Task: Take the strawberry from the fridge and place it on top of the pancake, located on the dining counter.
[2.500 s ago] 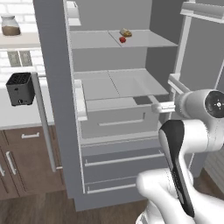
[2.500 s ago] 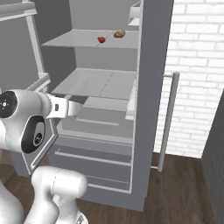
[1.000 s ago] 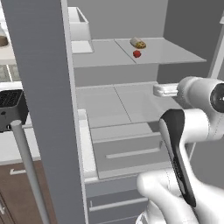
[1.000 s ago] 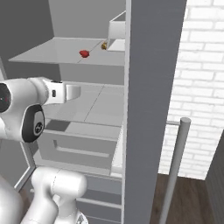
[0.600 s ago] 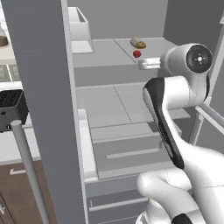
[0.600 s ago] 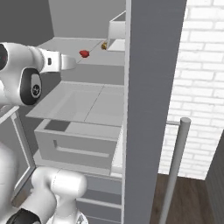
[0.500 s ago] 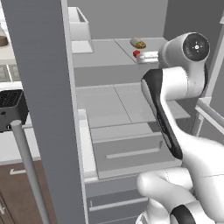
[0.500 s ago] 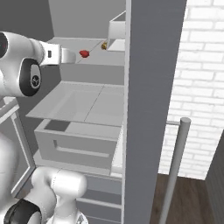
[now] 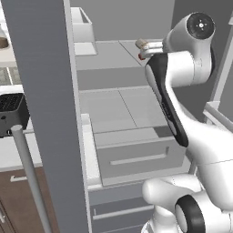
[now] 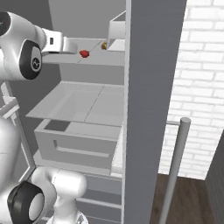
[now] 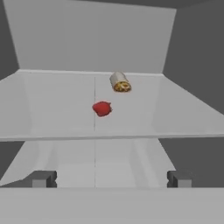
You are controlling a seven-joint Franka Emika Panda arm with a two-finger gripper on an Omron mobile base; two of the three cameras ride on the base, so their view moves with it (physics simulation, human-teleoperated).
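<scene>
While gripper (image 11: 111,178) hangs wide, empty, strawberry (image 11: 102,108) rests on pale fridge (image 10: 148,87) shelf (image 11: 52,109) — white brick wall (image 10: 197,87) beside.

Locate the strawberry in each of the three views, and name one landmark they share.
Left base view: strawberry, upper middle, a red sliver just left of the arm.
Right base view: upper left, on the fridge shelf, just right of the arm's tip.
Hand view: centre, slightly left, beyond the open pincer.
Shared landmark: the tan-brown food item lying behind it.
</scene>
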